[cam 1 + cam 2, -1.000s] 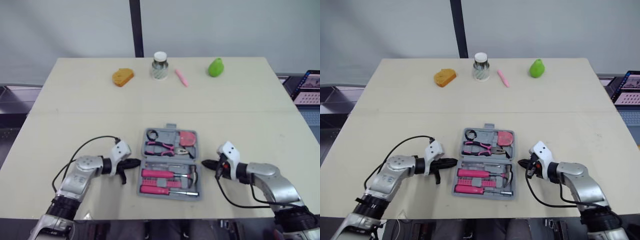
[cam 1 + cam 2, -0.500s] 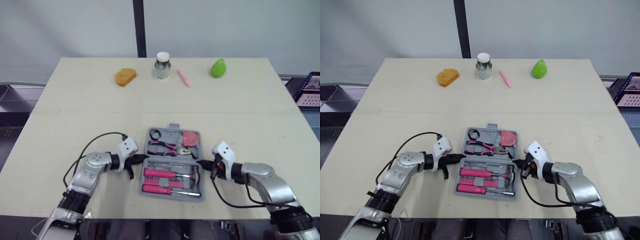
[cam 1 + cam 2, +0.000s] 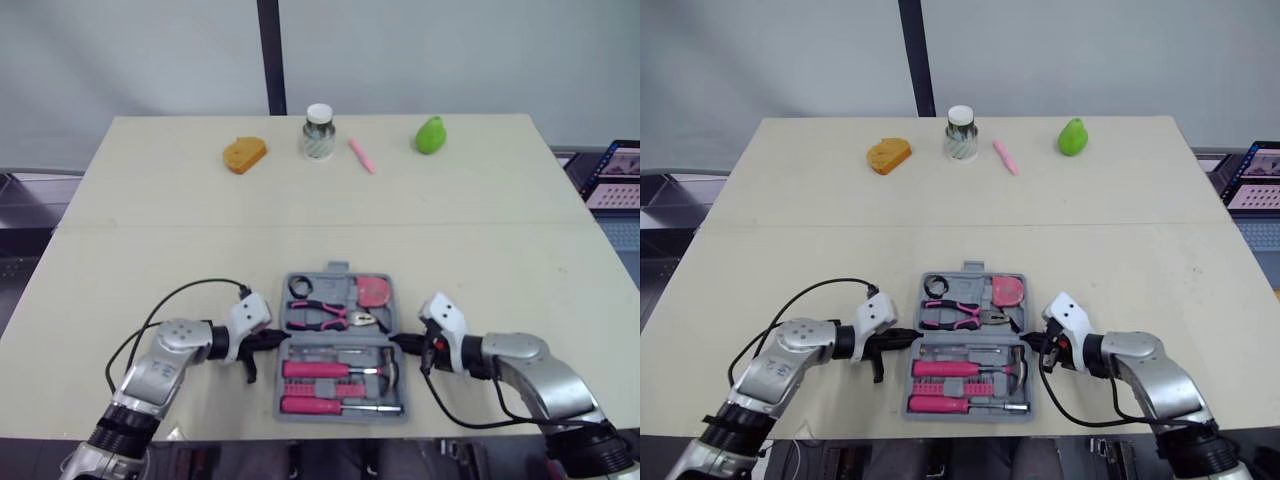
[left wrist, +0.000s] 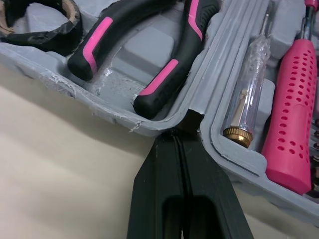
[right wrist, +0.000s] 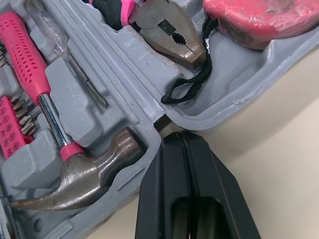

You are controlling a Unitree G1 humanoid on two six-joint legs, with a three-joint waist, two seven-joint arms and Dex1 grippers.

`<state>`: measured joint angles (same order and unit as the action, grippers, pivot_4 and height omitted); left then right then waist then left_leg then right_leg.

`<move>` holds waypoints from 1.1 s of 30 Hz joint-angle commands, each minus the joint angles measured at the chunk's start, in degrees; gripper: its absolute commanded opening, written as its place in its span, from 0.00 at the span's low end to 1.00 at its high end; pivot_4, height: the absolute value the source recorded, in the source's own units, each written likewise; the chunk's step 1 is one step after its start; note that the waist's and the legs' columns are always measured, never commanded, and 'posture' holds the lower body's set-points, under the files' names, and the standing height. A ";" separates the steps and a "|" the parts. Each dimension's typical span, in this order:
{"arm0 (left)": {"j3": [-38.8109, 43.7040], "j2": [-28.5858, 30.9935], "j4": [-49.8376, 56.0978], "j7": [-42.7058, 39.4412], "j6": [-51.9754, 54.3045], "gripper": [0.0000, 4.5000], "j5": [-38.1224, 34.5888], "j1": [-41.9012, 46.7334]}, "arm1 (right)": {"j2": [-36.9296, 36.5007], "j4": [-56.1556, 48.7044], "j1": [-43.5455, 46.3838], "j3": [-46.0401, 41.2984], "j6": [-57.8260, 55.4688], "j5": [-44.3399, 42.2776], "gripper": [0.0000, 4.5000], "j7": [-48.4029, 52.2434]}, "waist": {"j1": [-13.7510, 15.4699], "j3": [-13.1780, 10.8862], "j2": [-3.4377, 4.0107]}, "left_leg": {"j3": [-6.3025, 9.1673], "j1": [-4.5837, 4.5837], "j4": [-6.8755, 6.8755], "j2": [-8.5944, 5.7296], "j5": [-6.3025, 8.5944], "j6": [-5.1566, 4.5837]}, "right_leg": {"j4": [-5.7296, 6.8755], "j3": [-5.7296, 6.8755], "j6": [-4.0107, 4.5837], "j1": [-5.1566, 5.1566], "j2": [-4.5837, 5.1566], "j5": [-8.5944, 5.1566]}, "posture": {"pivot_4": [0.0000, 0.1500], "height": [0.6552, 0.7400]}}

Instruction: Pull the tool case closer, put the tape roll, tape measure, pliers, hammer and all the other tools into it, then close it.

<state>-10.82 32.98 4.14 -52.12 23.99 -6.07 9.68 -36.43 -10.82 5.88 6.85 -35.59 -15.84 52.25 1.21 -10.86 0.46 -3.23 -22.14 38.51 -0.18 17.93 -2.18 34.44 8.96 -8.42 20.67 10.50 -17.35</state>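
Tool case (image 3: 338, 342), left end effector (image 3: 271, 340), right end effector (image 3: 397, 341) — touching edges

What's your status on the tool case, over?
Both shut: left gripper, right gripper, tips at hinge ends. Lid open on tool case; pliers, hammer, tape measure, tape roll inside. Far edge: jar, green pear.

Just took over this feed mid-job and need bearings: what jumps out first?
The open grey tool case sits near the table's front edge, already packed with pink tools, pliers and hammer among them. The left gripper and right gripper, both shut, press their tips into the hinge notches on its opposite sides. A jar and a green object stand at the far edge.
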 commanded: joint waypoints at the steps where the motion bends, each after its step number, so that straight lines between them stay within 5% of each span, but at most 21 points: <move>1: -0.88 1.60 3.36 -1.00 2.26 0.00 -0.88 -3.28 | -0.43 -4.63 -0.80 1.44 -0.31 -2.30 0.01 2.18 | -0.03 0.00 0.00 | -0.01 0.01 -0.03 0.00 0.00 0.00 | 0.00 -0.01 0.00 0.00 0.00 0.00 | 1.00 1.00; 22: -0.14 2.99 3.68 0.33 3.11 0.00 -0.85 -4.74 | -1.78 -4.75 -2.71 0.99 0.42 -1.93 0.01 1.17 | 0.15 0.00 0.00 | -0.03 0.06 -0.18 0.00 -0.02 0.03 | -0.03 -0.02 0.02 0.01 0.00 -0.01 | 1.00 1.00; 33: 9.09 7.58 3.43 0.99 1.78 0.00 -4.02 -8.37 | -6.75 -0.77 -2.48 -5.34 2.59 -3.28 0.01 2.58 | -0.03 0.00 0.00 | -0.04 0.08 -0.22 0.04 -0.03 0.05 | -0.04 -0.01 0.04 0.03 -0.01 -0.02 | 1.00 1.00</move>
<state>-5.07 39.17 8.30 -51.98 25.58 -9.38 2.23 -42.27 -11.89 3.05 4.01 -33.76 -17.88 53.57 1.18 -10.86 0.46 -3.28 -22.06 38.28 -0.14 17.90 -2.13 34.40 8.94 -8.38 20.70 10.49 -17.37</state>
